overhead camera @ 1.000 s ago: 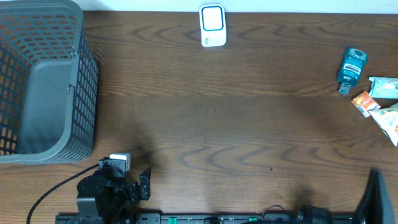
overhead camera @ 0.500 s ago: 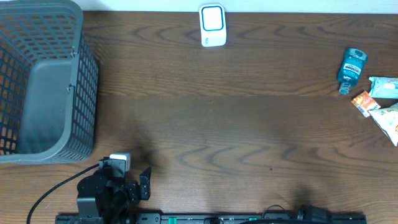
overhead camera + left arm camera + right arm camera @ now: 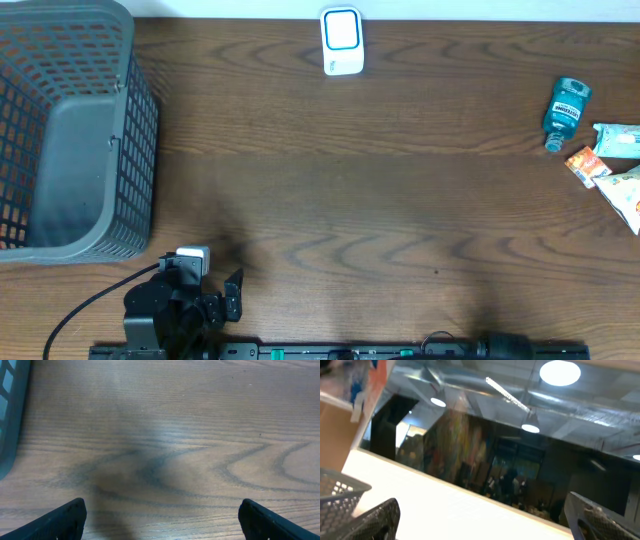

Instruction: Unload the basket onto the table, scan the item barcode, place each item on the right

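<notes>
Since the frame a second back, the dark right arm has left the lower right corner of the overhead view, while nothing else on the table (image 3: 400,200) has shifted. We note, by size: the grey mesh basket (image 3: 70,130) at the left end, the left arm (image 3: 165,305) folded at the near edge, the white scanner (image 3: 341,41) at the far edge, and, well apart at the right end, the blue bottle (image 3: 564,112) lying beside a cluster of packets (image 3: 618,140). We find the left pincer (image 3: 160,517) spread over bare wood, holding nothing, and the right pincer (image 3: 482,517) likewise spread and empty, tilted up toward ceiling lights (image 3: 560,371).
</notes>
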### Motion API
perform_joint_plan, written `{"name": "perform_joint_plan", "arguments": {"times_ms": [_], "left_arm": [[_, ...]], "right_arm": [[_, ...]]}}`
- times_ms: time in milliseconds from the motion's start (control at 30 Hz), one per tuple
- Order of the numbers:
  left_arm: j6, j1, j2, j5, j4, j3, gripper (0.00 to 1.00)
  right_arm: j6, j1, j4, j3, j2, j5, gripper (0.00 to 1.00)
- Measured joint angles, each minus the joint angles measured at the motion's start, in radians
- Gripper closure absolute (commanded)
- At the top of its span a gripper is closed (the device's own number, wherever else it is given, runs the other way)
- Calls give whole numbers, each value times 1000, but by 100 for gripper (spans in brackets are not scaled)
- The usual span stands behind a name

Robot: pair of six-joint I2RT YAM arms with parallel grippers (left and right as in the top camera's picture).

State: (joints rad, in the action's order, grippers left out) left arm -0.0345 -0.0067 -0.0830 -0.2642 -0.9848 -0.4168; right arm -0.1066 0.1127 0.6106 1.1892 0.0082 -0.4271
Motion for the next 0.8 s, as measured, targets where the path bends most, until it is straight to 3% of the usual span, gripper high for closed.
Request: {"name": "perform_joint_plan", "arguments": {"times_ms": [200,800], "left_arm": [[0,0,0,0,0,0,3],[0,0,0,0,0,0,3]], "right_arm": [[-7,0,-104,-193,-1,17,1],[-11,0,-749,-936,1,71,1]]}}
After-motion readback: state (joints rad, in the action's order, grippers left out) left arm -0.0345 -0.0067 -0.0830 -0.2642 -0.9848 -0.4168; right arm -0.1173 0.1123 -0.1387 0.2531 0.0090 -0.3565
